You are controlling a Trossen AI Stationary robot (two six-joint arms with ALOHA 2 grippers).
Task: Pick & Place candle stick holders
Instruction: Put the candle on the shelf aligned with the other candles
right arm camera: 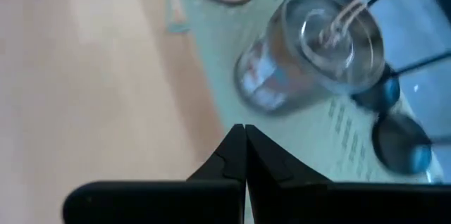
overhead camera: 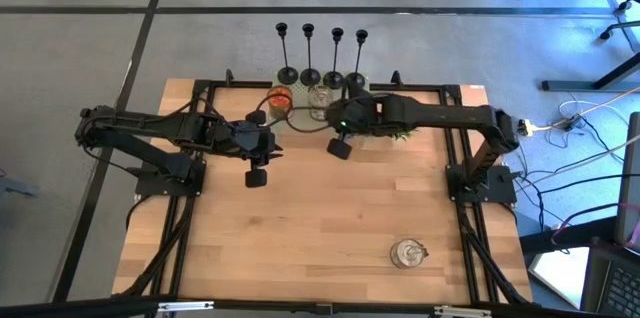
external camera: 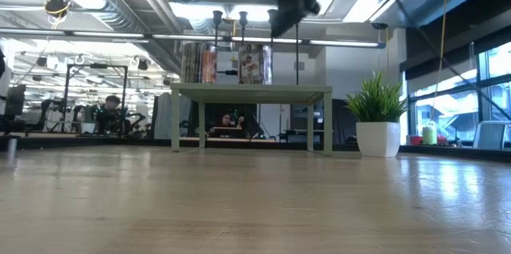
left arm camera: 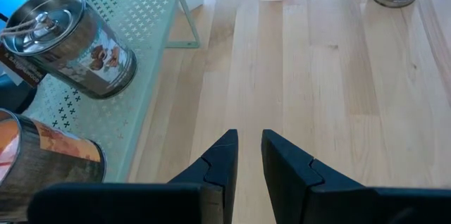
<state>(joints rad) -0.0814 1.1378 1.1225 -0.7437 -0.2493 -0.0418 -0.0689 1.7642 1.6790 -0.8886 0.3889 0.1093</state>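
Four black candlestick holders (overhead camera: 320, 58) stand upright on their round bases in a row at the far side of a pale green perforated shelf (left arm camera: 151, 37). Three of their bases (right arm camera: 398, 143) show in the right wrist view and two of their tops (external camera: 230, 17) in the low view. My left gripper (overhead camera: 256, 174) (left arm camera: 249, 143) hangs over the bare wood just near the shelf, empty, with only a narrow gap between its fingers. My right gripper (overhead camera: 340, 146) (right arm camera: 244, 134) hovers above the shelf's near edge, shut and empty, short of the holders.
Two short jars stand on the shelf in front of the holders: a clear one with a metal lid (right arm camera: 310, 48) (left arm camera: 70, 41) and an orange one (overhead camera: 280, 98) (left arm camera: 42, 160). A small green plant (external camera: 379, 118) stands at the shelf's right end. Another jar (overhead camera: 408, 253) stands near the table's near right.
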